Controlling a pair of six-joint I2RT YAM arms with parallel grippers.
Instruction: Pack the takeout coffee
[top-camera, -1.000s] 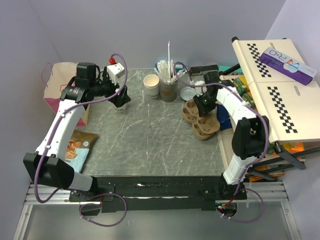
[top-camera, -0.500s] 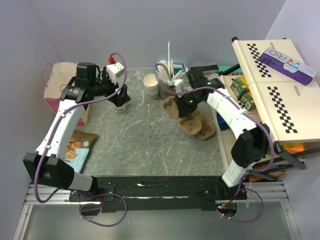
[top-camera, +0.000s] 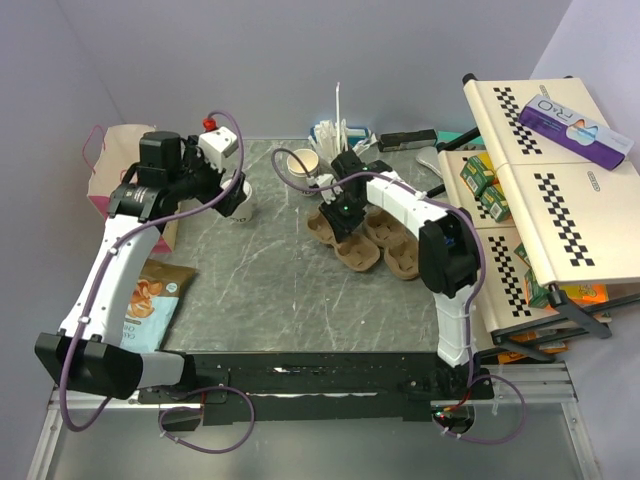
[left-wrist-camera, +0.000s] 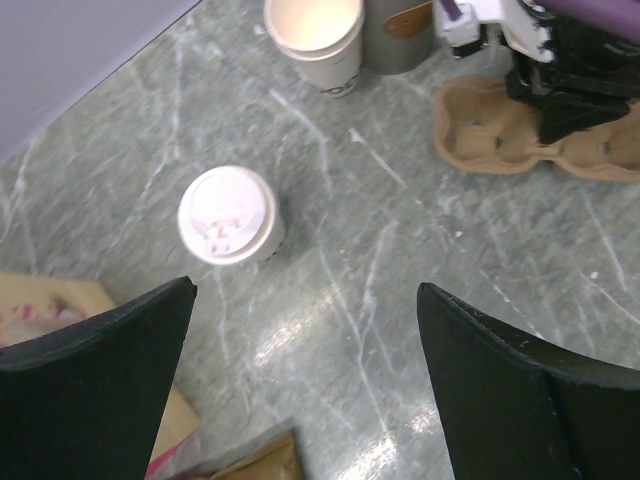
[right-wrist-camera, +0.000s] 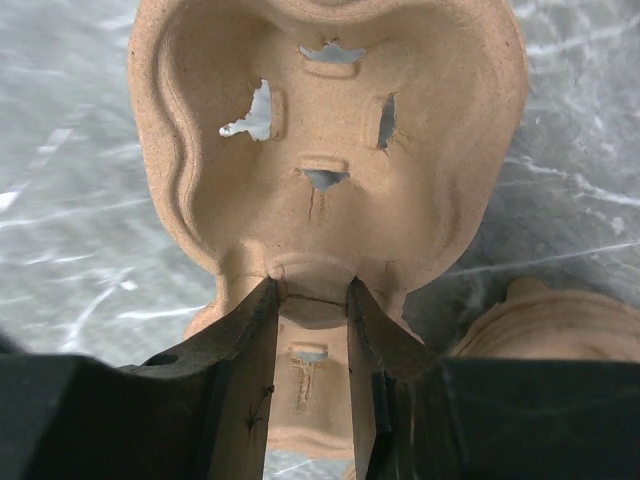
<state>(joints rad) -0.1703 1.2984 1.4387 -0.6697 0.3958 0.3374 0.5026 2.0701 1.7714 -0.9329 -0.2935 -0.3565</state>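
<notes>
White lid on an off-white paper wall: the takeout coffee stands upright on the grey marbled table. My left gripper hangs above it, jaws spread wide with nothing between them. The cup sits ahead of the fingers and towards the left one, near but untouched. I judge the wide spread is there to take the cup's full girth.

Further ahead and right is an open paper cup, lidless, just beside the grey holder of stirrers.

Rightmost, my right gripper is pinched narrow on the centre ridge of a brown cardboard tray — a grip on the spine, I reckon, leaves both wells free for cups. The coffee lies well apart from this gripper, off to its left. A second tray lies just beside the held one.
</notes>
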